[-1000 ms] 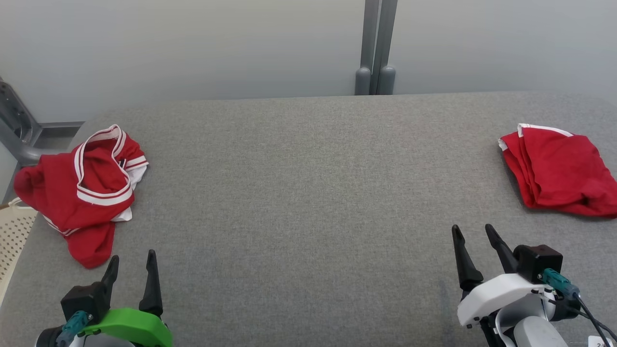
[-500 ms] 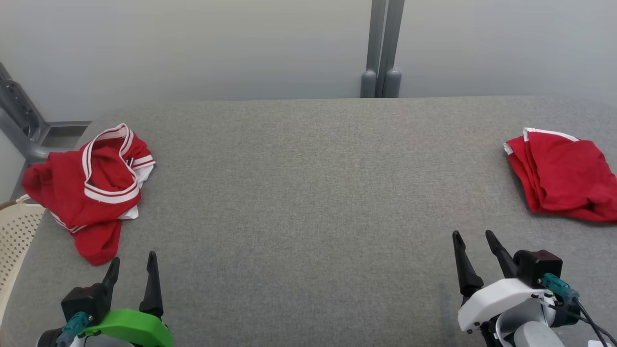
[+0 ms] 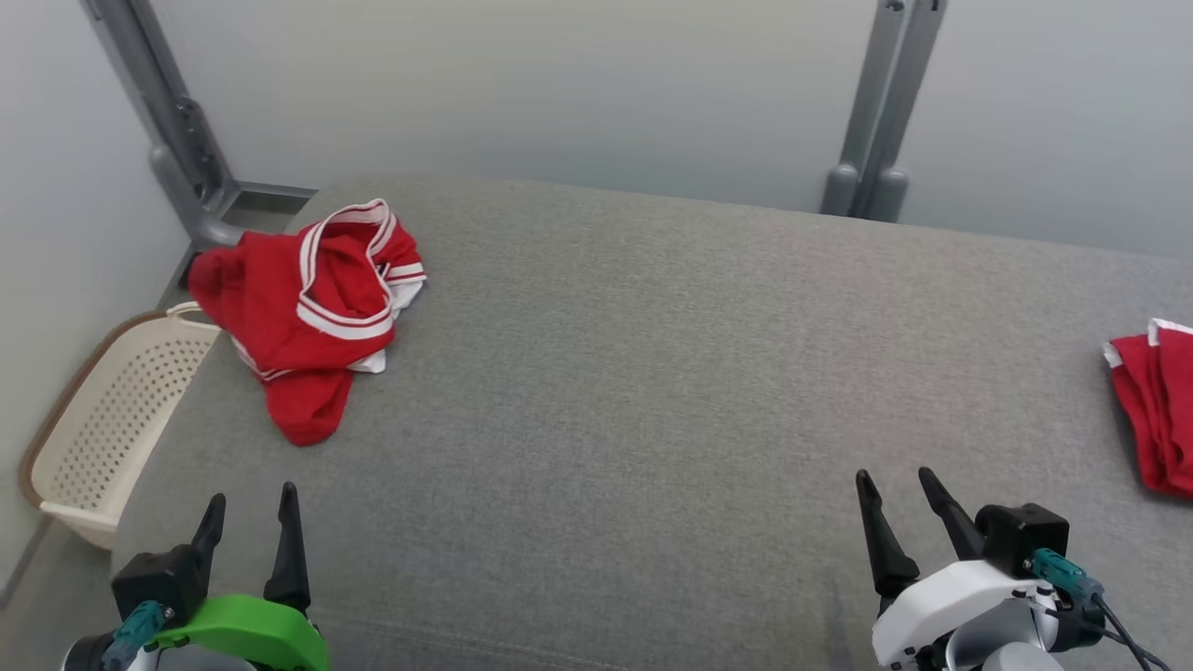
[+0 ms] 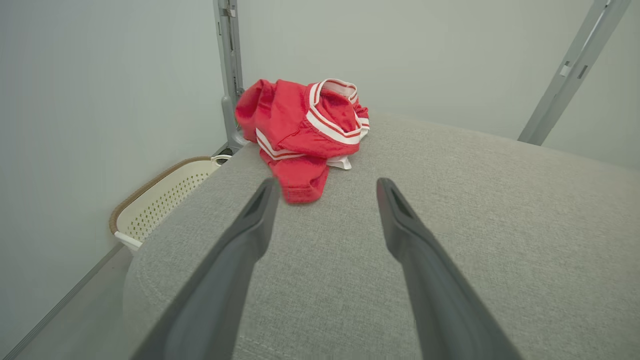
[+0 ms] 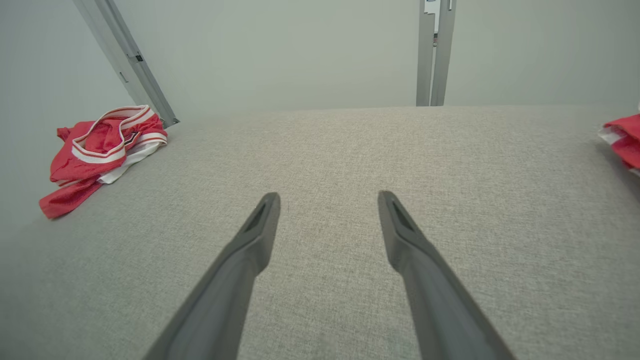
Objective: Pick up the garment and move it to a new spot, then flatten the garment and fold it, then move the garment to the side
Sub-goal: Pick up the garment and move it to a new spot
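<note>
The garment (image 3: pixel 312 308), red with white-striped trim, lies crumpled at the far left corner of the grey tabletop (image 3: pixel 634 391). Jaws of left gripper (image 3: pixel 252 494) and right gripper (image 3: pixel 895 475) stand wide apart, empty.

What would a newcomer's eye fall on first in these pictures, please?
The crumpled red garment stands out at the far left of the grey table, near a cream basket. A folded red garment lies at the right edge; the left gripper and right gripper hover open in front.
</note>
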You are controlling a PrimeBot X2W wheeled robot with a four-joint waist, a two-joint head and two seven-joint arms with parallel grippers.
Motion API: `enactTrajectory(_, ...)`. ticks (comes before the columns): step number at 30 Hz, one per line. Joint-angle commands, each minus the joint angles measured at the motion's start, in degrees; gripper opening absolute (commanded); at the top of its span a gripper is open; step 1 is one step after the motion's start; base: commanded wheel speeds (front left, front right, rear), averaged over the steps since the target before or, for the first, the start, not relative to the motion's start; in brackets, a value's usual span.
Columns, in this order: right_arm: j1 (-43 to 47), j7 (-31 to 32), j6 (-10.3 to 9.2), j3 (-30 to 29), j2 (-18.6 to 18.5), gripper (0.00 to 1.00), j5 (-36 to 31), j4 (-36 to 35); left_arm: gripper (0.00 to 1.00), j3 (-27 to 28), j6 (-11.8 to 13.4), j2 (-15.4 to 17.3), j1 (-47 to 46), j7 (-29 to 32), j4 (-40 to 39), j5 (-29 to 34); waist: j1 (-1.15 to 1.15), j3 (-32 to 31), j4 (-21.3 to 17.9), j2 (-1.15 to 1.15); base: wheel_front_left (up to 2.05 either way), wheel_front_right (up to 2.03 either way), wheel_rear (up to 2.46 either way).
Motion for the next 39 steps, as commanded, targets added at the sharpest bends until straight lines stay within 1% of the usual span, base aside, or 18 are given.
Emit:
enactTrajectory(1,0.5,-0.3,-0.02,0.4,-0.1,1.00,0.4,0.1,1.00,0.1,0.2,0.7,0.9,0.0,-0.4,0.1,0.00,-0.8,4.5,0.00,0.00,0.00,0.00)
enactTrajectory(8,-0.3,-0.9,-0.02,2.6,-0.1,1.00,1.8,1.4,1.00,0.1,0.6,2.0,1.8,1.1,-1.7,-0.2,0.00,-1.1,9.0,0.00,0.00,0.00,0.00)
enactTrajectory(12,-0.6,-1.4,-0.02,3.8,-0.1,1.00,2.2,1.9,1.00,0.2,0.9,2.5,2.8,1.9,-2.7,-0.6,0.00,-1.2,10.4,0.00,0.00,0.00,0.00)
enactTrajectory(20,-1.0,-2.0,-0.02,4.9,-0.1,1.00,3.1,2.8,1.00,0.4,1.2,3.4,4.1,2.8,-4.3,-1.0,0.00,-1.3,11.1,0.00,0.00,0.00,0.00)
enactTrajectory(27,-1.3,-2.4,-0.02,5.2,-0.1,1.00,3.9,3.0,1.00,0.0,1.4,3.5,3.7,3.4,-4.9,-1.1,0.00,-0.9,10.8,0.00,0.00,0.00,0.00)
enactTrajectory(33,-1.2,-1.4,-0.02,4.8,-0.1,1.00,1.8,2.8,1.00,-1.9,-0.8,3.9,-0.7,5.6,-3.6,-1.1,0.00,0.4,11.1,0.00,0.00,0.00,0.00)
enactTrajectory(34,-1.5,-0.7,-0.02,4.4,-0.1,1.00,0.7,1.8,1.00,-2.7,-1.8,4.0,-3.7,6.9,-2.5,-0.8,0.00,1.8,11.1,0.00,0.00,0.00,0.00)
enactTrajectory(39,-3.3,2.1,-0.02,4.2,-0.1,1.00,-3.0,-2.5,1.00,-4.2,-3.7,3.5,-14.1,10.0,2.2,-0.6,0.00,6.7,9.5,0.00,0.00,0.00,0.00)
